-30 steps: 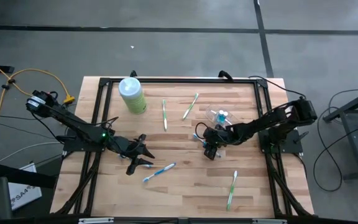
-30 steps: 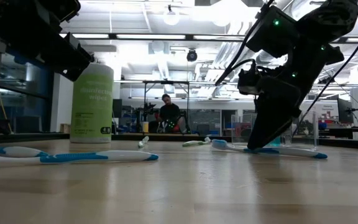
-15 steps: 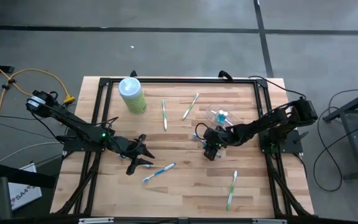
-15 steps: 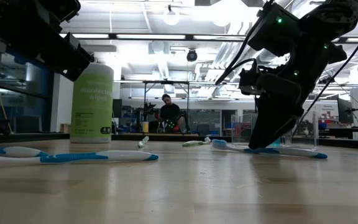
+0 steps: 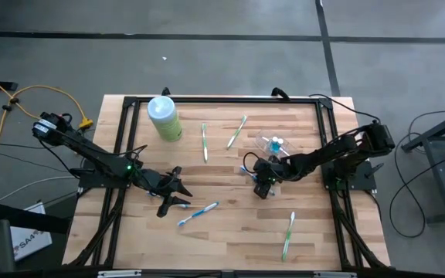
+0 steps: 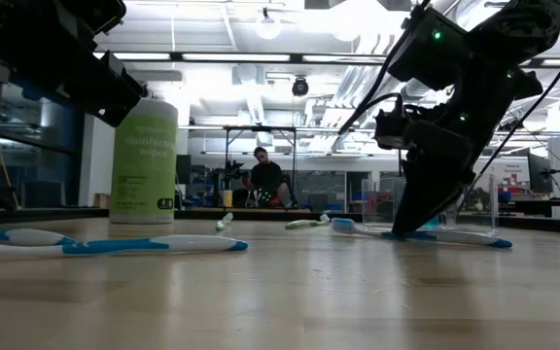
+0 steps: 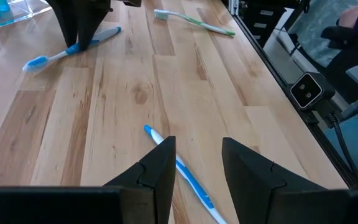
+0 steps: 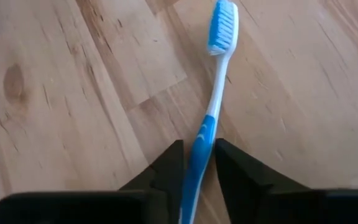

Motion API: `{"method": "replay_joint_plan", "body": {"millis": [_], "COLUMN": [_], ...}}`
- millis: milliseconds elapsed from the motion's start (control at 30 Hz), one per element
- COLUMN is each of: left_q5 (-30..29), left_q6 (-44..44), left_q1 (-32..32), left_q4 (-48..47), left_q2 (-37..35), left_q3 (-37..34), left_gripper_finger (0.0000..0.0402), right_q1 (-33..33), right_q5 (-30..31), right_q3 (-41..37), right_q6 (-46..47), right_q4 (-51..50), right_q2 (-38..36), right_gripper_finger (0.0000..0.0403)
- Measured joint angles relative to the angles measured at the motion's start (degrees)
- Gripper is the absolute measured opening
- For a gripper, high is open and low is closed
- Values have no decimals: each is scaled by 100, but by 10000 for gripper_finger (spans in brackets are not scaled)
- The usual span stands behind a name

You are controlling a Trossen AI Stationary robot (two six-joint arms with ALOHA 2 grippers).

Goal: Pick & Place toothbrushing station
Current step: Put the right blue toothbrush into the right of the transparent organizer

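Currently down at the table [image 5: 230,232] with the right gripper [image 5: 262,188], fingers nearly closed around the handle of a blue-and-white toothbrush [image 8: 211,106] lying flat on the wood, pads seemingly touching both sides of the handle. Judged the step in hand: securing this brush near the toothbrushing station [image 5: 273,144]. Best done by squeezing squarely on the handle's middle, lifting straight up to avoid dragging bristles across the boards, then tilting the brush upright before bringing it over the station's open top. Station itself: small, colourless, see-through plastic holder, standing just beyond the right gripper toward the table's far edge, with something pale blue and white showing inside; barely visible in the low view behind the right arm. Light and likely to tip if knocked, so worth approaching from above, not sideways. Left gripper [image 5: 174,194] waiting well apart from the station, on its near-left side, fingers parted and holding nothing, hovering over a second blue toothbrush [image 7: 182,169]. Pale-green bottle [image 5: 164,118] well left of the station; two green toothbrushes [image 5: 205,141] between bottle and station
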Motion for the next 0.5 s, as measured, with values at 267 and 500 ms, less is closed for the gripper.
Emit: {"method": "replay_joint_plan", "body": {"millis": [267, 500], "left_q5": [1, 1], "left_q6": [0, 0], "left_q1": [0, 0], "left_q4": [-1, 1], "left_q2": [0, 0], "left_q3": [0, 0], "left_gripper_finger": [127, 127], "right_q1": [5, 182], "right_q5": [-325, -386], "right_q3": [0, -2], "right_q6": [-13, -26], "right_q4": [90, 122], "right_q2": [0, 2], "right_gripper_finger": [37, 47]}}
